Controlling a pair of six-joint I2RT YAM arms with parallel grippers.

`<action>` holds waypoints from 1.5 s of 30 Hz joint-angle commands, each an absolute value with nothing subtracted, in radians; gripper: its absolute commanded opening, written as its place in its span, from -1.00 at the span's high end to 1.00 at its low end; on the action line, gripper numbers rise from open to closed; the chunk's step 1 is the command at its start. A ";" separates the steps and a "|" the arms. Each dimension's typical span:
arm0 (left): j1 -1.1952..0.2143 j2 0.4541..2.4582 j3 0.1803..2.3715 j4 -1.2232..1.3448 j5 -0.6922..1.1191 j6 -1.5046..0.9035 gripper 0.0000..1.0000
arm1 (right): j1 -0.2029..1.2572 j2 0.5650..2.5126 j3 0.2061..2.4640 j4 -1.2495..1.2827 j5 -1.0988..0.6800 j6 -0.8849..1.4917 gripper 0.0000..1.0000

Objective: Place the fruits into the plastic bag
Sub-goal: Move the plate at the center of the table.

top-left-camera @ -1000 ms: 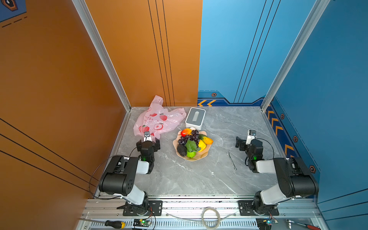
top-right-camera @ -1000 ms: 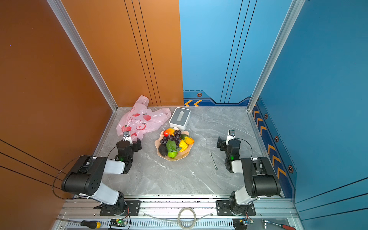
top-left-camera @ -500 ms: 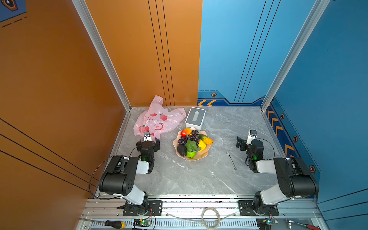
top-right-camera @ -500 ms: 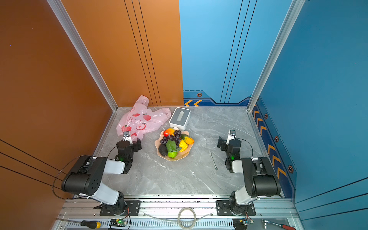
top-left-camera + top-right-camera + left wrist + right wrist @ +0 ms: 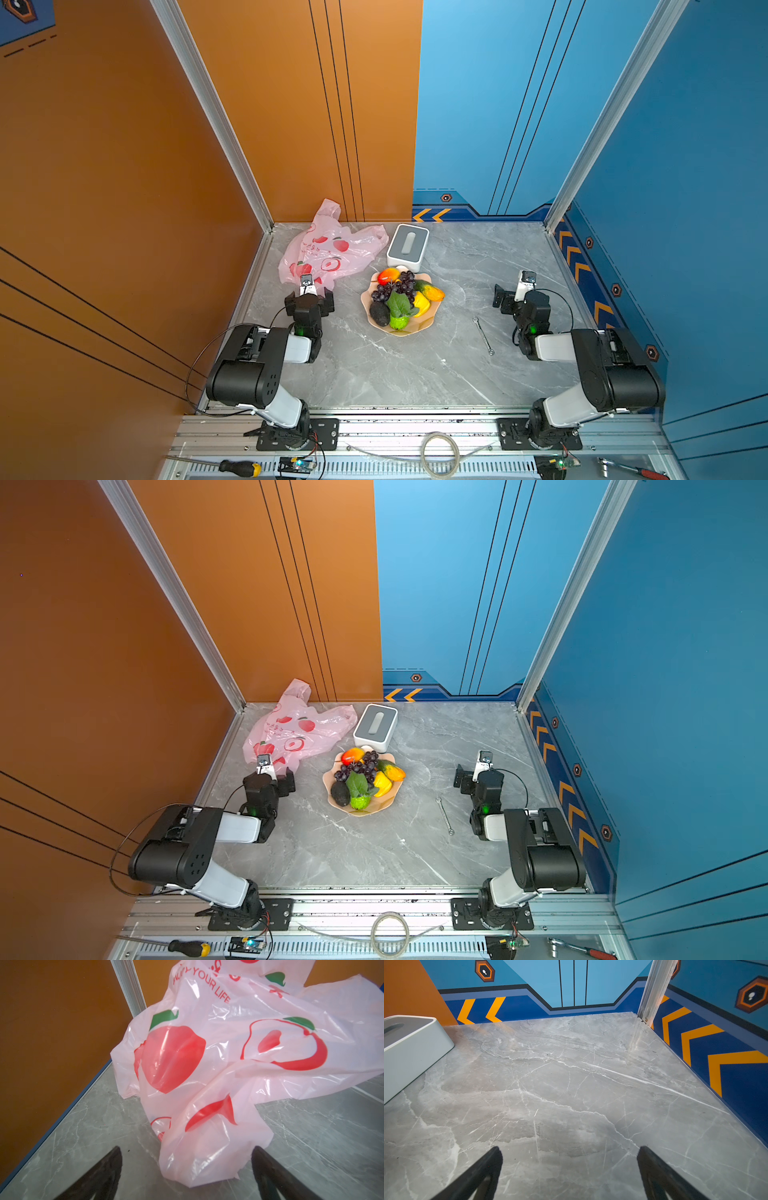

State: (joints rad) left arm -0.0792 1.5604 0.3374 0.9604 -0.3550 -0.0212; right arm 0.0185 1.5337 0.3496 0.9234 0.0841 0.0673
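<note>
The fruits [image 5: 401,299] [image 5: 365,781] lie heaped on a peach plate [image 5: 417,329] mid-table: a purple grape bunch [image 5: 400,284], a red-orange mango [image 5: 388,275], a black avocado [image 5: 379,313], and lime-green, yellow and orange pieces. The pink plastic bag [image 5: 328,249] [image 5: 296,729] [image 5: 228,1053] lies crumpled at the back left corner. My left gripper [image 5: 309,293] [image 5: 270,776] [image 5: 186,1149] stands open at the bag's near edge, a bag fold lying between its fingers. Well to the right of the plate, my right gripper [image 5: 513,291] [image 5: 471,774] [image 5: 569,1149] is open over bare table.
A white-and-grey box [image 5: 407,247] [image 5: 375,727] [image 5: 409,1043] stands just behind the plate, next to the bag. A small wrench [image 5: 483,334] [image 5: 444,814] lies on the table between the plate and the right arm. Walls close in the left, back and right sides.
</note>
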 commanded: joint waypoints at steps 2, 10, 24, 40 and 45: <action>-0.068 1.489 0.355 0.919 -0.347 -0.012 -0.95 | 0.017 1.493 0.322 0.969 0.150 0.084 -1.00; -0.067 1.276 0.442 0.599 -0.527 -0.104 -0.95 | 0.025 1.233 0.443 0.538 0.359 0.222 -1.00; -0.042 0.983 0.859 -0.314 -0.326 -0.479 -0.95 | -0.049 0.946 0.784 -0.185 -0.200 0.575 -1.00; -0.067 1.069 0.831 -0.404 0.339 -0.727 -0.96 | 0.219 1.007 0.856 -0.402 -0.441 0.686 -1.00; -0.097 1.119 0.777 -0.298 0.365 -0.779 -1.00 | 0.265 1.026 0.792 -0.368 -0.437 0.697 -1.00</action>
